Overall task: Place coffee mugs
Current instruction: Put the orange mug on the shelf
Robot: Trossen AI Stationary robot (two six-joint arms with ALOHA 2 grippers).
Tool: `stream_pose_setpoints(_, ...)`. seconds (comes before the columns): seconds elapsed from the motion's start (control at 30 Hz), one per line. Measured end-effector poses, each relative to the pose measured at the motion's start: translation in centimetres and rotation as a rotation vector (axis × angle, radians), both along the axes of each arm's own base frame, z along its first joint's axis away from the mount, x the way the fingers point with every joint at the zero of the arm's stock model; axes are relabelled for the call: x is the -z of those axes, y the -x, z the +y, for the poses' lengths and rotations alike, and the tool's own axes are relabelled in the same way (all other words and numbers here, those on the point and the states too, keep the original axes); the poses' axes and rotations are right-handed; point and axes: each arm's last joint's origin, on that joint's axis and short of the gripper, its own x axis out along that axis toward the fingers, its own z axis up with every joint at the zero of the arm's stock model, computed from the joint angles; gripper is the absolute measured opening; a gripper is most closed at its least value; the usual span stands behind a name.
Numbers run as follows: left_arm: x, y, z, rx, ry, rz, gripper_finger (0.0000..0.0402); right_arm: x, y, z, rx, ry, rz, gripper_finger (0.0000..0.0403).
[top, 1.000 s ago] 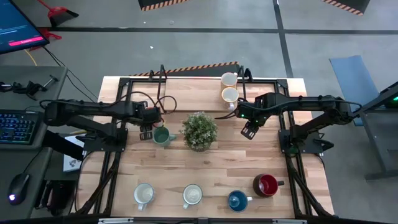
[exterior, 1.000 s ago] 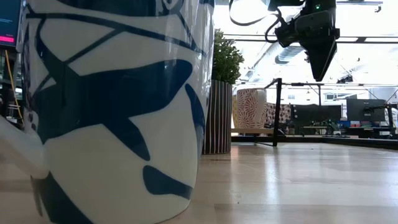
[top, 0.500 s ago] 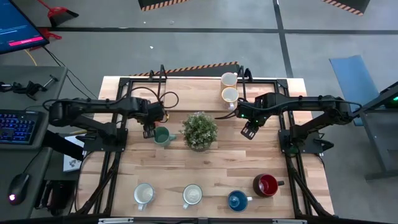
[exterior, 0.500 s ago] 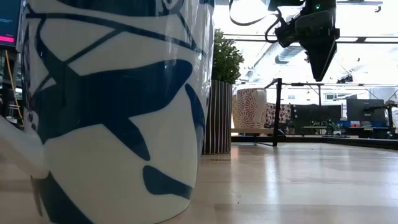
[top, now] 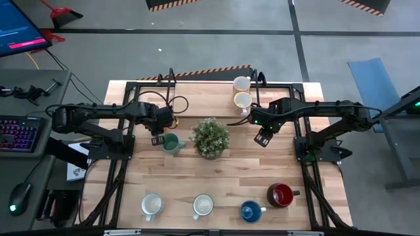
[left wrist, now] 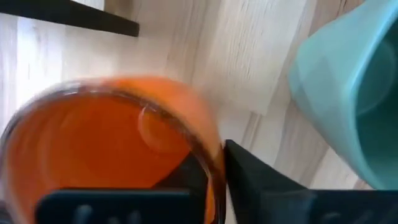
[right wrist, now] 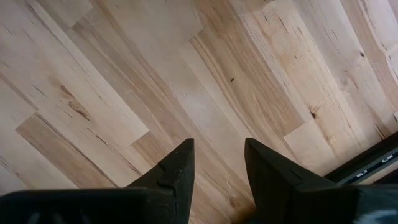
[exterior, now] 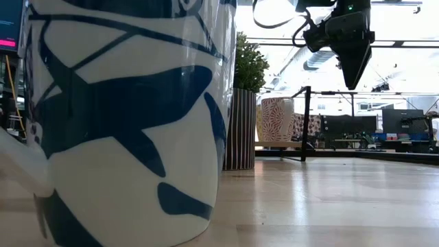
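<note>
The wooden table carries a potted plant mid-table, a teal mug beside it, two cream mugs at the far edge, and two white mugs, a blue mug and a red mug along the near edge.

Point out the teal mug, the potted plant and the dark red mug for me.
teal mug (top: 172, 143), high view, its open top.
potted plant (top: 210, 136), high view, middle of its leaves.
dark red mug (top: 280, 195), high view, its red inside.

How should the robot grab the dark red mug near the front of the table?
Best guess: pinch the dark red mug by its rim from above. It stands upright with its mouth open, and its handle sticks out sideways, away from the blue mug, so put one finger inside the wall, clear of the handle.
</note>
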Motion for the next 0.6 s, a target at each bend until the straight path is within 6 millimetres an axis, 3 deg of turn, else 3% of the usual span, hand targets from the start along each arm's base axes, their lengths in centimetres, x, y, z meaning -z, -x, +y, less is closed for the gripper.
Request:
stream_pose_setpoints(0.33, -0.1, 0.2, 0.0, -0.037, 0.007, 0.014, 0.0006, 0.0, 0.0, 0.0, 0.001, 0.006, -0.003, 0.0119)
stream_pose_setpoints(0.6, -3.9, 0.4, -0.1, -0.073, 0.020, 0.063, 0.0004, 0.0, -0.3, -0.1, -0.005, 0.011, -0.027, 0.0119)
